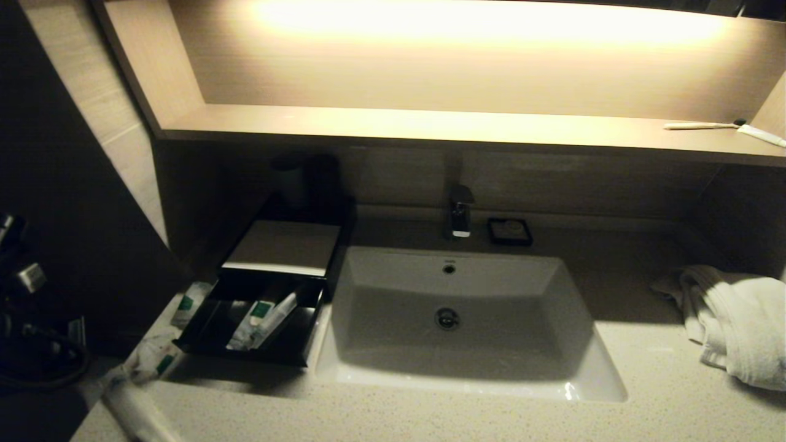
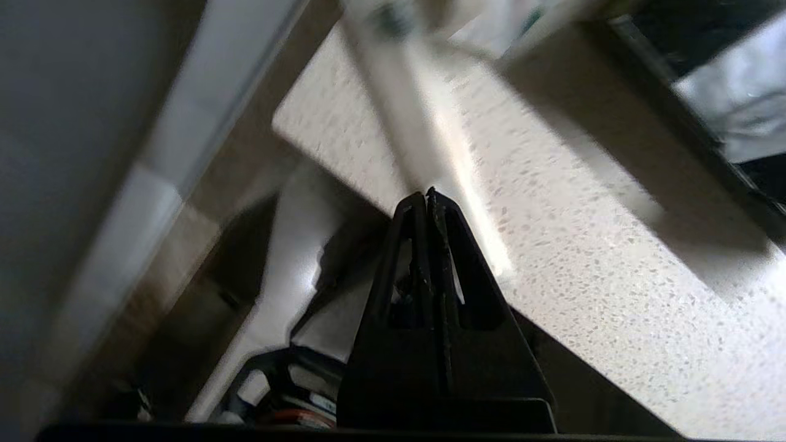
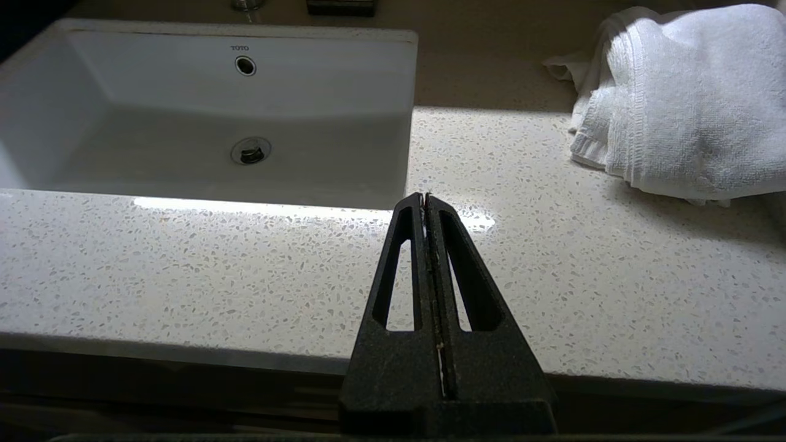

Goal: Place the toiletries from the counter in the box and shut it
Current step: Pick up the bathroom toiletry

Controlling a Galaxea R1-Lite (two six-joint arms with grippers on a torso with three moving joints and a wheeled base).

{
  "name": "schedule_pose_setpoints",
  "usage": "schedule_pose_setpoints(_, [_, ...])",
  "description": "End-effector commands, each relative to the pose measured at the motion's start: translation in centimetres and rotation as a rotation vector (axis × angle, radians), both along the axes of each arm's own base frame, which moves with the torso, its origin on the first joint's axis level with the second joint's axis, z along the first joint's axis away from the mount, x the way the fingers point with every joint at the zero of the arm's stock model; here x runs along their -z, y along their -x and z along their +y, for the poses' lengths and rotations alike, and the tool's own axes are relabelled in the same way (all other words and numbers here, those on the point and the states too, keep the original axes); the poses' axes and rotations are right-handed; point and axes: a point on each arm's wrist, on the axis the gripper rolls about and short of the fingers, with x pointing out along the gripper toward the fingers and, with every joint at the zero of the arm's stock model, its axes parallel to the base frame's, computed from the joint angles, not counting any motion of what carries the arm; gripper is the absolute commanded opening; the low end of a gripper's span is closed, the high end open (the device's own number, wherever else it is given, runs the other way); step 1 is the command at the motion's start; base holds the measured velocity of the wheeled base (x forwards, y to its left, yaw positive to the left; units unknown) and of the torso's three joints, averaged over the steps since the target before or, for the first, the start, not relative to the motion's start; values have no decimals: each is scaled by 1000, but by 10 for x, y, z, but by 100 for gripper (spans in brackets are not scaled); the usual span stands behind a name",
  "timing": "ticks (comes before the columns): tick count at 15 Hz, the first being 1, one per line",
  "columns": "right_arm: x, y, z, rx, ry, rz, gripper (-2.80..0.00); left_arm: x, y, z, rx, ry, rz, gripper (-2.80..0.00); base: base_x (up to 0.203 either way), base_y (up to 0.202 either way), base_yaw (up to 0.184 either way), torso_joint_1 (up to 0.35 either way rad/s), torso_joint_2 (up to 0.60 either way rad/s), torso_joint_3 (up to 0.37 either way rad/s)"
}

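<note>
The black box (image 1: 282,245) with its pale top panel stands left of the sink, and its front drawer (image 1: 288,355) is pulled out. White tubes and sachets with green marks (image 1: 261,316) lie in the drawer. On the counter (image 1: 430,417) left of the box lie a sachet (image 1: 190,302), another sachet (image 1: 156,361) and the long wrapped toothbrush (image 1: 138,408) at the front-left corner. My left gripper (image 2: 428,195) is shut and empty, low off that corner, pointing at the toothbrush (image 2: 411,123). My right gripper (image 3: 425,196) is shut and empty over the counter's front edge, right of the sink.
The white sink (image 1: 552,270) fills the middle, with a tap (image 1: 459,215) and a small black soap dish (image 1: 509,231) behind it. A white towel (image 1: 737,325) lies at the right. A bare toothbrush (image 1: 700,125) is on the lit shelf. My left arm (image 1: 24,307) shows at the far left.
</note>
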Motion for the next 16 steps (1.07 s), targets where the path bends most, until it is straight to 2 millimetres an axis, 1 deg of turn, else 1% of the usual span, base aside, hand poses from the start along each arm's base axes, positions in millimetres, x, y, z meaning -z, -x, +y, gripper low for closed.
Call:
schedule_pose_setpoints(1, [0, 0, 0, 0, 1, 0, -280, 12, 5, 0, -19, 17, 48, -280, 0, 0, 0, 0, 0, 0])
schedule_pose_setpoints(3, [0, 0, 0, 1, 1, 0, -280, 25, 4, 1, -21, 18, 44, -280, 0, 0, 0, 0, 0, 0])
schedule_pose_setpoints(5, [0, 0, 0, 0, 1, 0, -280, 33, 3, 1, -19, 15, 27, -280, 0, 0, 0, 0, 0, 0])
schedule_pose_setpoints(8, [0, 0, 0, 0, 1, 0, -280, 35, 1, 0, -17, 20, 34, -280, 0, 0, 0, 0, 0, 0])
schedule_pose_setpoints(11, [0, 0, 0, 0, 1, 0, -280, 34, 3, -7, 0, 26, 26, -280, 0, 0, 0, 0, 0, 0])
schedule_pose_setpoints(13, [0, 0, 0, 0, 1, -1, -280, 35, 6, -17, 26, 37, 29, -280, 0, 0, 0, 0, 0, 0])
schedule_pose_setpoints(16, [0, 0, 0, 0, 1, 0, -280, 36, 11, -40, 89, 56, 33, -280, 0, 0, 0, 0, 0, 0])
